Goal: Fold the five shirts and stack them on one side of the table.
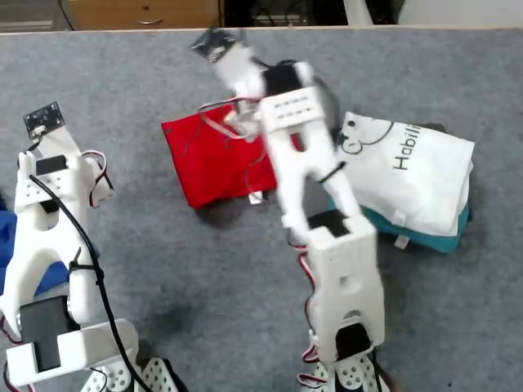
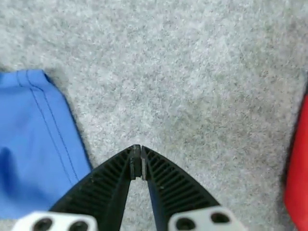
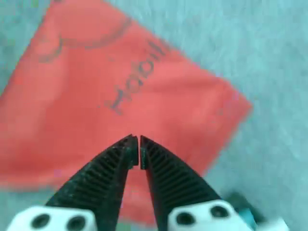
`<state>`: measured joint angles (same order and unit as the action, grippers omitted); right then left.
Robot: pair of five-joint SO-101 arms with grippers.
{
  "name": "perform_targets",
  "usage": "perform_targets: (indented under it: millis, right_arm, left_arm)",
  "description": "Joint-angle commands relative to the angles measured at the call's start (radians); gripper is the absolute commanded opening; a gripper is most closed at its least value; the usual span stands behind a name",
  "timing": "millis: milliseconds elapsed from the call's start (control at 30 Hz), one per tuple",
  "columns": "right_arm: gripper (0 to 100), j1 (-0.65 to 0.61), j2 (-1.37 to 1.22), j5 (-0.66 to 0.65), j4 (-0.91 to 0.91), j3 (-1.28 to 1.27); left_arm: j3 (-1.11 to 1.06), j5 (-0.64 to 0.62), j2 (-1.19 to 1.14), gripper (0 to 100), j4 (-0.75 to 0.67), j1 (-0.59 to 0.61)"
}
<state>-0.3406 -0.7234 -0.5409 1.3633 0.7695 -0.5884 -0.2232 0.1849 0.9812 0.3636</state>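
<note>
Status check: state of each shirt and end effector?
red shirt: folded, lying alone mid-table
teal shirt: mostly covered, bottom of stack
white shirt: folded, on teal shirt
blue shirt: beside left arm, fold unclear
left end effector: shut, empty
right end effector: shut, over red shirt

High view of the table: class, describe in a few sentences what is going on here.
Two robot arms are at a grey table with shirts. The right gripper, shut, is over a folded red shirt mid-table. The left gripper, also shut, is above bare table beside a blue shirt. A folded white shirt lies on a teal shirt on the right arm's side.
</note>
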Motion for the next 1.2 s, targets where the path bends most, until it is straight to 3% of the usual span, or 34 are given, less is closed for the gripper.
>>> perform_targets:
  millis: [0,267,433,667,800,900,1000,1067,1167]
  right_arm:
    - [1.5,0.020,-0.081,0.000,-0.021,0.041]
    - [1.5,0.092,-0.160,-0.025,0.410,0.239]
    - [1.5,0.158,0.018,-0.014,0.407,0.068]
    - [1.5,0.213,0.269,-0.107,0.299,-0.529]
    - [1.5,0.261,0.328,-0.081,0.252,-0.499]
    - [1.8,0.222,0.374,0.015,0.287,-0.337]
    - [2.9,0.126,0.335,0.201,0.287,-0.220]
    - [9.4,0.066,0.274,0.354,0.267,-0.179]
    - [27.6,0.017,0.148,0.562,0.255,-0.119]
  left_arm:
    - [-0.012,-0.008,0.043,3,-0.034,-0.007]
    - [-0.010,-0.005,0.044,3,-0.034,-0.007]
    - [-0.013,-0.005,0.041,3,-0.038,-0.005]
    - [-0.013,-0.003,0.041,3,-0.038,-0.005]
    - [-0.013,-0.003,0.041,3,-0.037,-0.007]
    - [-0.013,-0.005,0.041,3,-0.040,-0.008]
    - [-0.015,-0.006,0.041,3,-0.038,-0.008]
    - [-0.015,-0.005,0.041,3,-0.037,-0.008]
    - [-0.015,-0.003,0.041,3,-0.034,-0.005]
